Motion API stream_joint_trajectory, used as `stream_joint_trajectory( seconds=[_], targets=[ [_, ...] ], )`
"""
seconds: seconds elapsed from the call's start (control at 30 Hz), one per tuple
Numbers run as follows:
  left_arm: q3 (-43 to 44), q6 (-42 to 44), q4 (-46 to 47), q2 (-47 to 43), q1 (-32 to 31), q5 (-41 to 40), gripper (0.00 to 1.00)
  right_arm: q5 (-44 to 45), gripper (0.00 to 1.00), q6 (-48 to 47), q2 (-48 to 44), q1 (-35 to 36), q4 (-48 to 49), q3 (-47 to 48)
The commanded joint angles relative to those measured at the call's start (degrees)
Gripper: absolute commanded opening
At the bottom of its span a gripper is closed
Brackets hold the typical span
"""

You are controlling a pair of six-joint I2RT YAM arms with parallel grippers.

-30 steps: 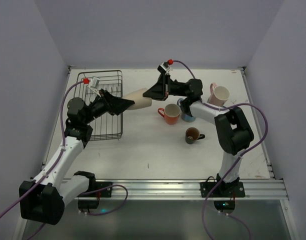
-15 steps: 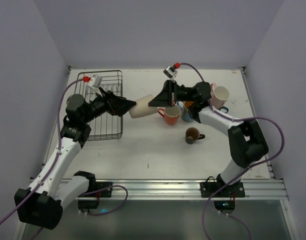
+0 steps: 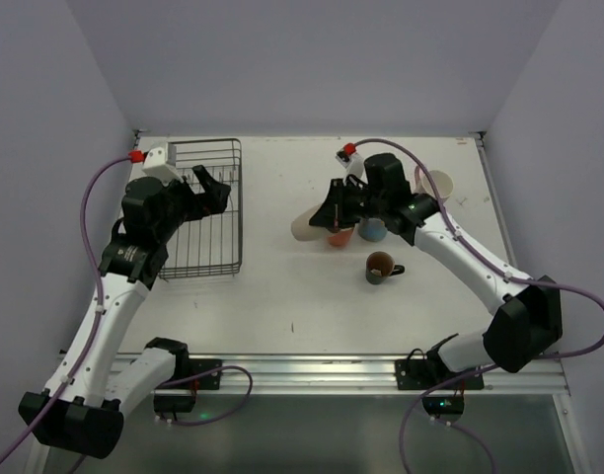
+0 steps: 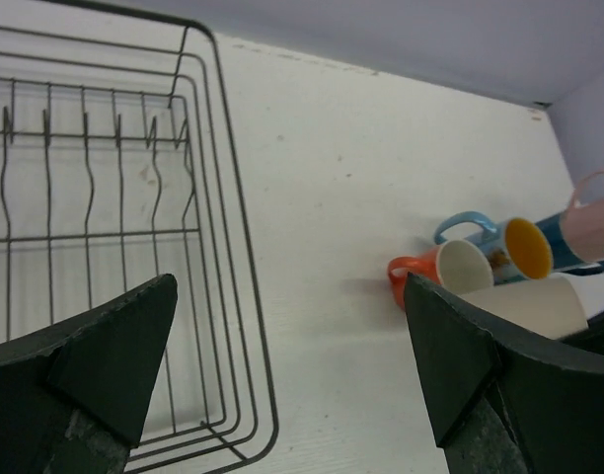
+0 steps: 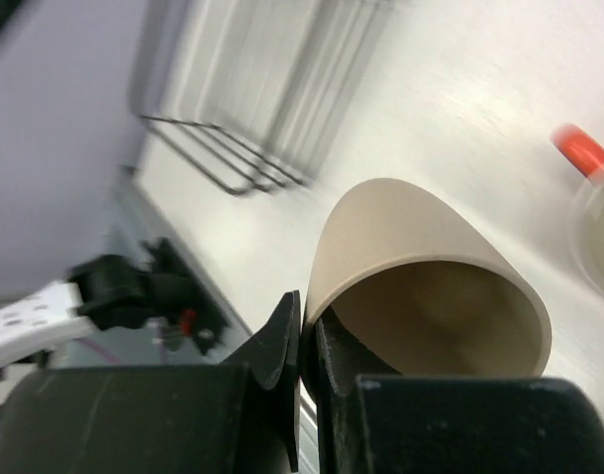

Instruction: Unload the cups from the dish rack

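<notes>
Our right gripper (image 5: 302, 318) pinches the cream cup (image 5: 430, 257), which lies sideways just beside the orange cup (image 4: 411, 280). Our left gripper (image 4: 287, 316) is wide open and holds nothing.

The left arm (image 3: 110, 306) rises from its base at the near left edge with the elbow bent. Its wrist points toward the right. The left gripper (image 4: 292, 395) is spread wide, and its 2 fingers (image 4: 105, 346) have nothing between them. The right arm (image 3: 462, 259) folds at a far-right elbow and reaches left across the middle with its wrist angled down. The right gripper (image 5: 302, 328) is pinched tight on the wall of the cream cup (image 5: 420, 237), holding it tilted.
</notes>
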Motion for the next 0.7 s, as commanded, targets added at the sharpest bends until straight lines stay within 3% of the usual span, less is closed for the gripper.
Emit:
stream_joint_trajectory(
  seconds=[0.0,0.23,0.33,0.67],
  targets=[
    [2.11,2.61,-5.57,2.59,0.23,-9.06,1.0,19.44,0.0,-8.22,-0.66,3.87,-17.55,1.28],
    [0.97,2.79,-6.28,4.18,0.23,-10.56,1.0,37.03,0.0,-6.73,1.89,10.03,-24.85,1.02],
    [0.27,2.53,-6.1,3.74,0.23,-9.59,1.0,40.74,0.0,-6.64,3.56,10.83,-26.79,0.75],
    [0.18,2.7,-6.1,2.68,0.23,-7.66,1.0,42.69,0.0,-6.64,10.15,11.36,-27.05,0.49]
  ],
)
